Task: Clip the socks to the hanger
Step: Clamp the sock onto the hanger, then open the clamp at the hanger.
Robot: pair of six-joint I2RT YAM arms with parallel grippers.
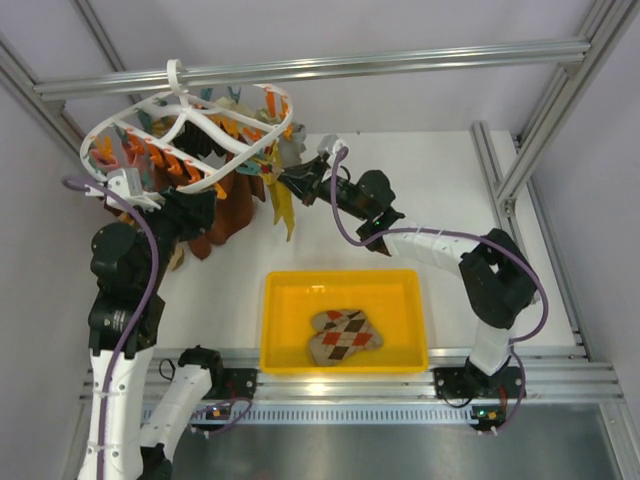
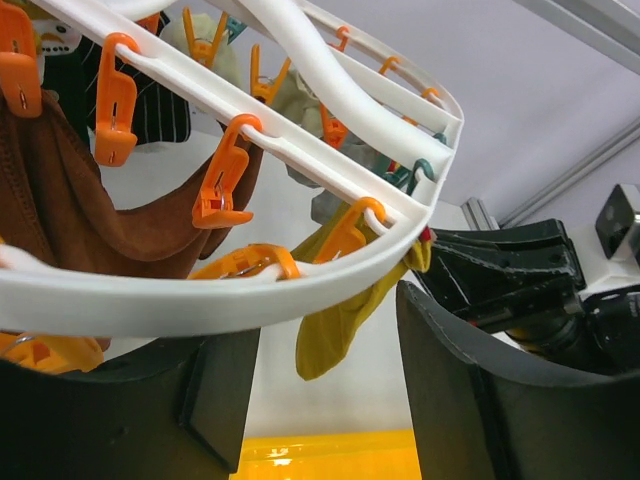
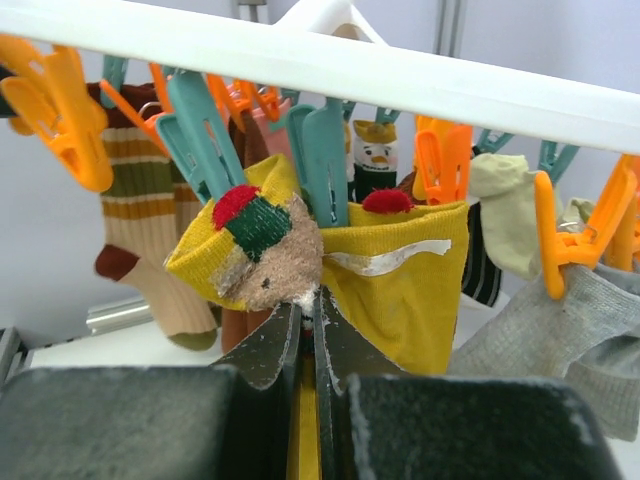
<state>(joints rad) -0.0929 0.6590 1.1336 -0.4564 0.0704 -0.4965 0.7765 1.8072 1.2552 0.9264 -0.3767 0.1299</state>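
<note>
Right gripper (image 3: 310, 305) seemingly pinches mustard sock (image 3: 400, 275) below teal clips (image 3: 325, 150).

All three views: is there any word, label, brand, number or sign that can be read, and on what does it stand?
None can be read in any view.
No print shows on the hanger, clips, tray or argyle socks.
The white strip on the yellow sock looks blank.
The snowman sock bears a picture only, no letters.
</note>
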